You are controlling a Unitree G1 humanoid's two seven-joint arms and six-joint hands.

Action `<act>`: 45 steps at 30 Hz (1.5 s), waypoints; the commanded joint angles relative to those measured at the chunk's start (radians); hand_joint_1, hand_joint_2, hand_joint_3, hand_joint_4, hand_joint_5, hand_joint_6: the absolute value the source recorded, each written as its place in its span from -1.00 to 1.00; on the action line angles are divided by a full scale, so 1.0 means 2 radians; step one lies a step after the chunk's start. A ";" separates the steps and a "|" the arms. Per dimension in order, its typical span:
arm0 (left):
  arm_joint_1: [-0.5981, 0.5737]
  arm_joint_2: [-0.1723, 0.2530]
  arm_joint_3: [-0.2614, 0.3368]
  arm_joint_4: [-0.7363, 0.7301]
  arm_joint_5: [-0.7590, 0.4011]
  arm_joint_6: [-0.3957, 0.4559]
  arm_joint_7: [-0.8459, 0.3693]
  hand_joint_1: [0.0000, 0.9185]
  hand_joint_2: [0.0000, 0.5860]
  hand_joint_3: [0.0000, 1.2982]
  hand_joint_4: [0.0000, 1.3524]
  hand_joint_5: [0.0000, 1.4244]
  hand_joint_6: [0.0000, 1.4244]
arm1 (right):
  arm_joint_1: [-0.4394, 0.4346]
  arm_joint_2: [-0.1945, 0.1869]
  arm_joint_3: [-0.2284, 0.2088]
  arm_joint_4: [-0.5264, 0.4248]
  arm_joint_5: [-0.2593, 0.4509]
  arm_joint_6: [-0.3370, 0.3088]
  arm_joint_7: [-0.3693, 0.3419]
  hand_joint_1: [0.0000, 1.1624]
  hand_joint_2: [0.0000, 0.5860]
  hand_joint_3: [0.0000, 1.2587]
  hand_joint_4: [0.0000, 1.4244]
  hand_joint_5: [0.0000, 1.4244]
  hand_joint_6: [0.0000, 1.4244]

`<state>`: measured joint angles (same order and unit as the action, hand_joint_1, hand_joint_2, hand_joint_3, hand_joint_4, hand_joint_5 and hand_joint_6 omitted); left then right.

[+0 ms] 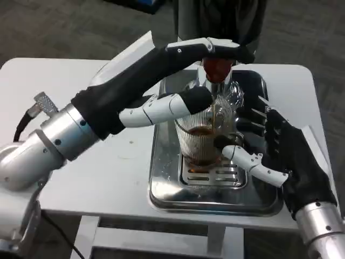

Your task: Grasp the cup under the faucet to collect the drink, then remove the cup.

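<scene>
A ribbed clear glass cup (195,141) is held above the slotted grate (215,176) of a steel drip tray (161,186), right under the faucet (216,81). Brown drink partly fills it, and a thin stream (215,116) runs into it. My right hand (280,154) grips the cup from the right, with its thumb across the front and its fingers behind. My left hand (178,81) reaches across from the left. Its fingers lie over the red faucet handle (216,66) and its thumb sits just below, beside the spout.
The dispenser's dark and silver body (215,16) rises behind the tray at the table's far edge. My left forearm (64,135) crosses the white table (81,81) diagonally. Bare tabletop lies left of the tray, and the table's front edge is close below it.
</scene>
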<state>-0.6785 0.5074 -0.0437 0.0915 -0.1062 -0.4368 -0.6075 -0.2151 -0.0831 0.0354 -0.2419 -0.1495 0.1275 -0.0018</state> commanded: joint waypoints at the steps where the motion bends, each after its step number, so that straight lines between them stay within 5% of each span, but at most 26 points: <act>1: 0.024 0.018 -0.008 0.008 0.024 0.003 -0.016 -1.00 -0.63 -0.45 -0.70 -0.66 -0.81 | 0.006 0.005 0.002 0.003 0.001 -0.007 -0.003 0.28 -0.44 -0.73 -0.67 -0.60 -0.54; 45: 0.045 0.032 -0.008 -0.015 0.021 0.005 -0.007 -1.00 -0.65 -0.40 -0.67 -0.65 -0.81 | 0.011 0.011 0.004 -0.004 0.003 -0.006 -0.002 0.25 -0.38 -0.73 -0.66 -0.60 -0.54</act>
<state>-0.6394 0.5422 -0.0429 0.0535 -0.1033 -0.4528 -0.5816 -0.2106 -0.0667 0.0396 -0.2425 -0.1479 0.1273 -0.0045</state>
